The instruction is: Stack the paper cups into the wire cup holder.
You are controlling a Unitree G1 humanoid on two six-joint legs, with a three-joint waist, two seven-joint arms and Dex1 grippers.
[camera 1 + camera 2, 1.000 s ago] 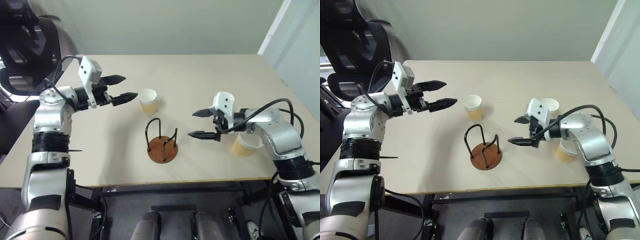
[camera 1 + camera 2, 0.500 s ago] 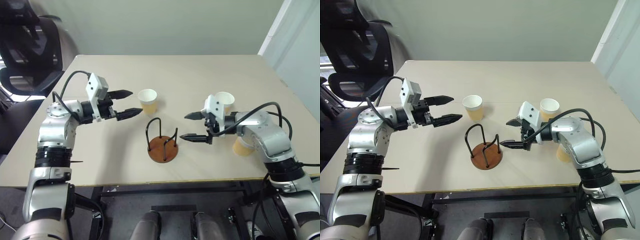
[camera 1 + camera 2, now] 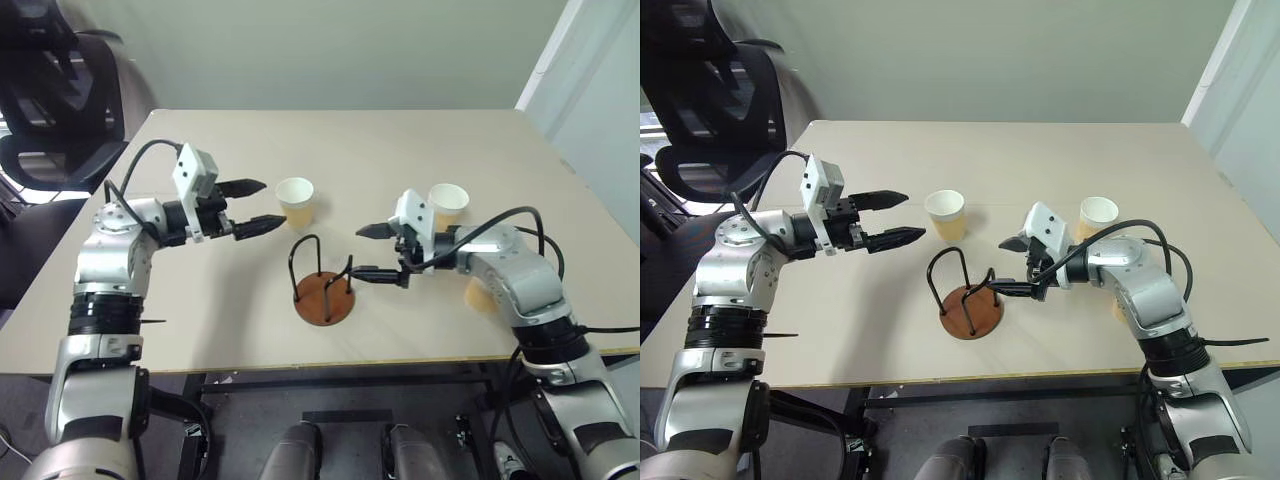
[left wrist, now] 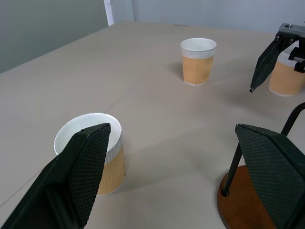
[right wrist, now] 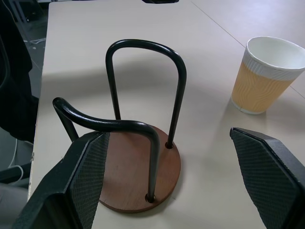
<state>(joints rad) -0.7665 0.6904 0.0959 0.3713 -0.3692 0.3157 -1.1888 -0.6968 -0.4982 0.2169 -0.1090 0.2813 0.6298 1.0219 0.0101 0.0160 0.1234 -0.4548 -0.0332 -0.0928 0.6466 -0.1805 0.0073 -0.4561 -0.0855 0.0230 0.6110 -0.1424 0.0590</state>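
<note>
The right gripper (image 3: 378, 253) had slid left to the wire cup holder (image 3: 324, 283) — fingers apart, empty. The left gripper (image 3: 258, 206) hovered spread beside a paper cup (image 3: 296, 202).

Silver arms, black cables, black fingers (image 3: 252, 186).

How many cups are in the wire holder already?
None yet. The wire cup holder is empty. Three paper cups stand apart on the table: one by the left pincer, at, one farther back, and one behind the right arm. Both pincers are open and hold nothing; the right pincer is beside the holder. All three cups are left to stack.
</note>
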